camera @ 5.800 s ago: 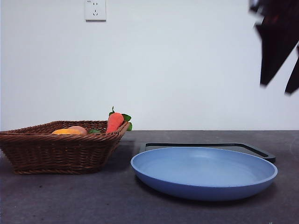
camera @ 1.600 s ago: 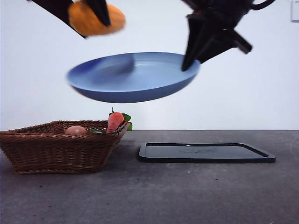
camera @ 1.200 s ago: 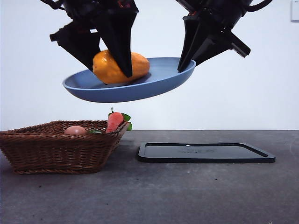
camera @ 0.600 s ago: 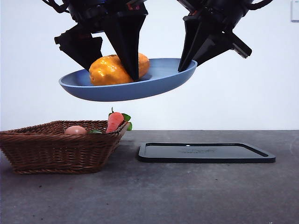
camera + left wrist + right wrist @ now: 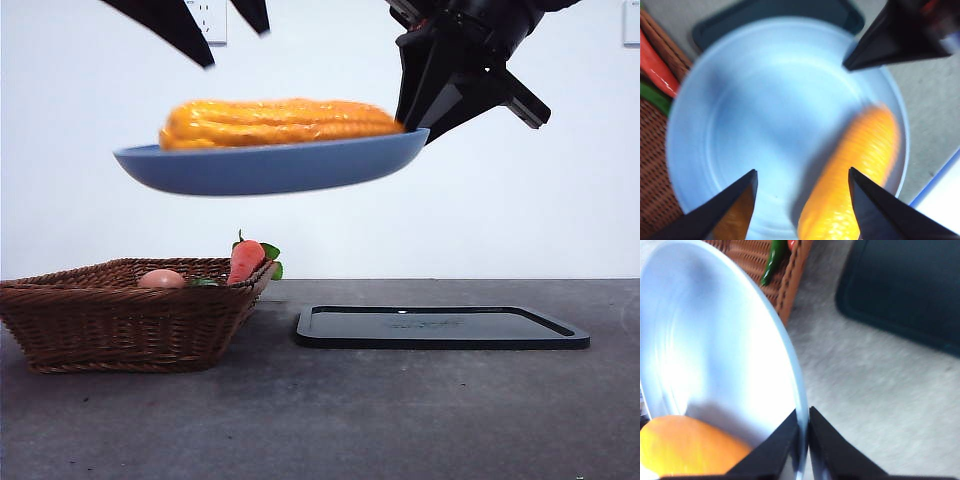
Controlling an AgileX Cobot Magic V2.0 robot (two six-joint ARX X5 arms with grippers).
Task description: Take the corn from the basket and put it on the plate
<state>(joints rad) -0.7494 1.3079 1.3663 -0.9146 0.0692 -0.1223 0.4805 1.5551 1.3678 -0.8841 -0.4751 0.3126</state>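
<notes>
Left gripper just let go, jaws spread above the corn, which now lies flat on the plate. Right gripper pinches the rim, plate held aloft. Placement looks done.

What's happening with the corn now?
Right gripper pinching plate rim, held aloft. Left gripper open above. Corn lying on plate. Nothing blocking.

No readable text, label, brand or number showed in any view. The wall socket behind the upper gripper tips carried no legible marking, and the black tray had only a faint embossed patch, too blurred to read.
</notes>
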